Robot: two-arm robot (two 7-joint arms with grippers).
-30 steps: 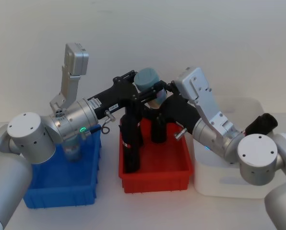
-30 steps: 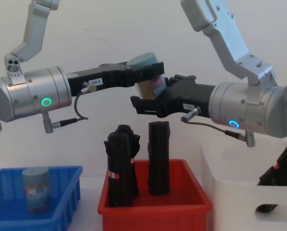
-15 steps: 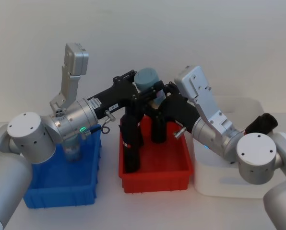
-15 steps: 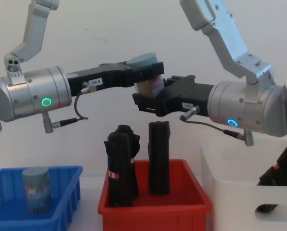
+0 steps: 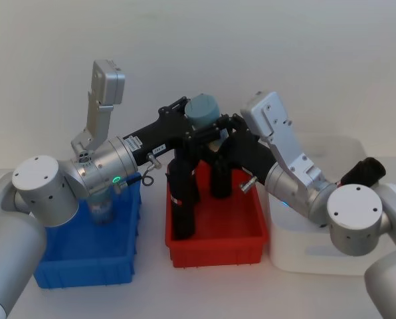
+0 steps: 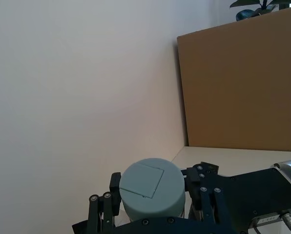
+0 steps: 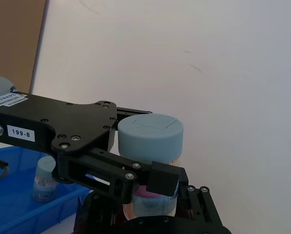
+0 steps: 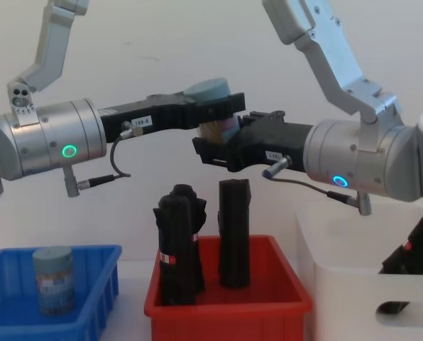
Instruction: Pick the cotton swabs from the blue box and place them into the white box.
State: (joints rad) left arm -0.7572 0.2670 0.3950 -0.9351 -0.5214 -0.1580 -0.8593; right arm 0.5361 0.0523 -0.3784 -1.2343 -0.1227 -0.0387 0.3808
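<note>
**Q:** White wall behind, pale table below. What sits nearest the robot?

**A:** Three bins stand in a row. On the left, the blue box (image 5: 85,266) holds one jar of cotton swabs (image 8: 53,278), upright near its back wall. In the middle, a red bin (image 5: 214,242) holds tall black cylinders (image 8: 177,245), standing on end. On the right, the white box (image 5: 317,256) shows no jar inside, as far as its visible part tells.

**Q:** Where is the jar in transit?

**A:** A second jar (image 5: 204,114) hangs in the air above the back of the red bin, between the two arms. The left gripper (image 8: 215,108) is opening around it just below the grey-blue lid. The right gripper (image 8: 222,145) reaches in from the other side, with its fingers set around the lower, labelled part of the jar. The right wrist view shows those fingers flanking the label; whether they press on it cannot be told.

**Q:** Task status?

**A:** Judged as an arm-to-arm handover in progress. Nothing is delivered yet. Remaining: complete the transfer, carry the jar to the white box, release it, then fetch the jar left in the blue box.

**Q:** Obstructions?

**A:** The black cylinders stand directly under the jar; a slip would likely drop it into the red bin. The right arm's own elbow sits over the white box.
</note>
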